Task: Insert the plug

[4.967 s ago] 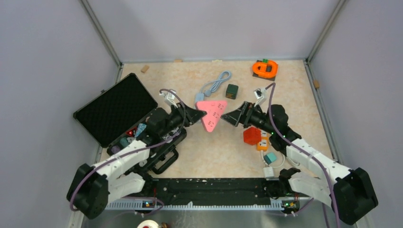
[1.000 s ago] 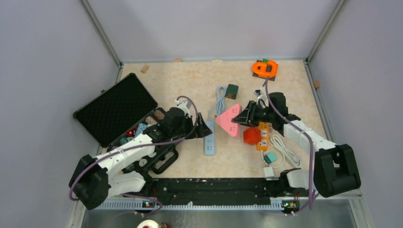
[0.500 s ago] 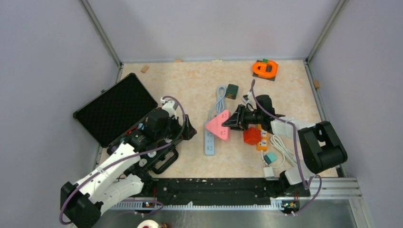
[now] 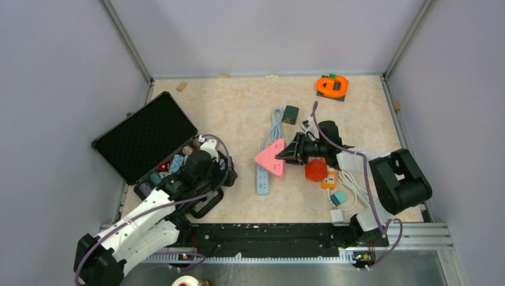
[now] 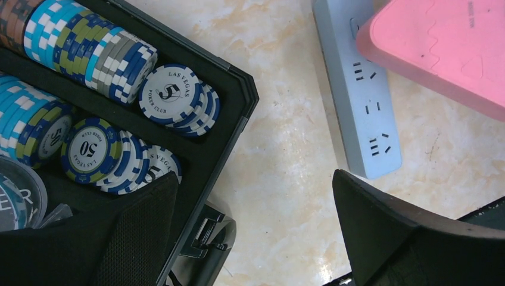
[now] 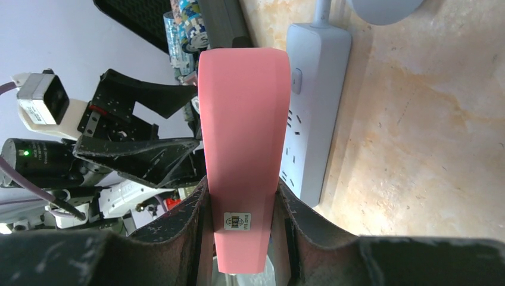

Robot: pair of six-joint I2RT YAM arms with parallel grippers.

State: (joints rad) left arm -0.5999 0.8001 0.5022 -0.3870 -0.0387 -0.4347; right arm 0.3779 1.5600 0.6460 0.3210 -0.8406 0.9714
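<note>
Pink plug sits pinched by its flat faces in the right gripper, tilted just above the strip. The left gripper hangs spread wide and empty over the case rim. Alignment looks to be in hand; next, level the plug and match its hidden prongs to a socket.

Smooth matt pink plastic on the triangular socket block, with a small paper label. Pale grey-blue power strip in smooth satin plastic. Marble-patterned desk, smooth with faint sheen. Matt black case, shiny metal latch, glossy printed poker chips. Matt black, scuffed jaws on the right gripper.
</note>
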